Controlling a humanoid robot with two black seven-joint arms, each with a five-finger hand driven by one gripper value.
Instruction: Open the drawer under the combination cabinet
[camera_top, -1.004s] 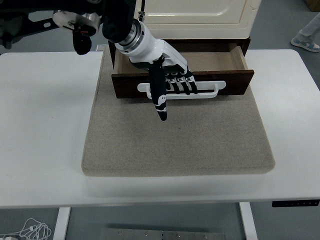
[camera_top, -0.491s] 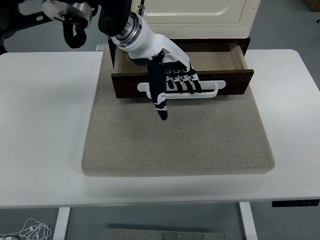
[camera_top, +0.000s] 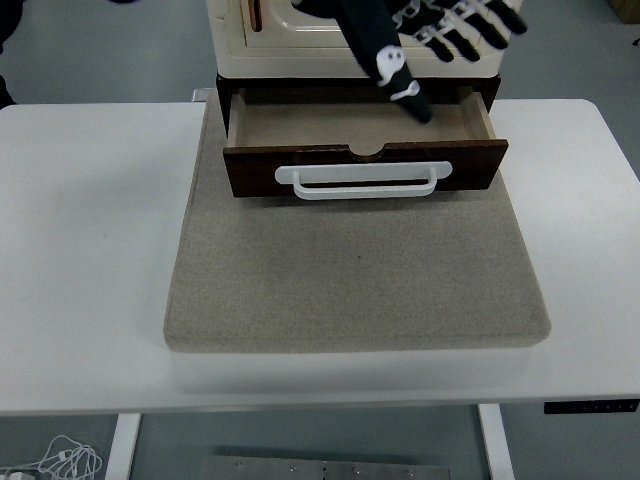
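The dark brown drawer (camera_top: 470, 163) under the cream cabinet (camera_top: 300, 40) stands pulled out toward me, and its inside (camera_top: 330, 120) looks empty. Its white handle (camera_top: 356, 183) is free, with nothing touching it. My left hand (camera_top: 440, 45) is raised at the top of the picture, over the back of the drawer and in front of the cabinet. Its fingers (camera_top: 400, 80) are spread and hold nothing. The arm itself is mostly out of the picture. My right hand is not in view.
The cabinet and drawer sit on a beige mat (camera_top: 355, 280) in the middle of the white table (camera_top: 90, 250). White cables (camera_top: 60, 460) lie on the floor below the table's near left edge.
My left hand has let go of the white handle and lifted up and to the right, away from the drawer front, with its fingers spread. The drawer has stayed pulled out.
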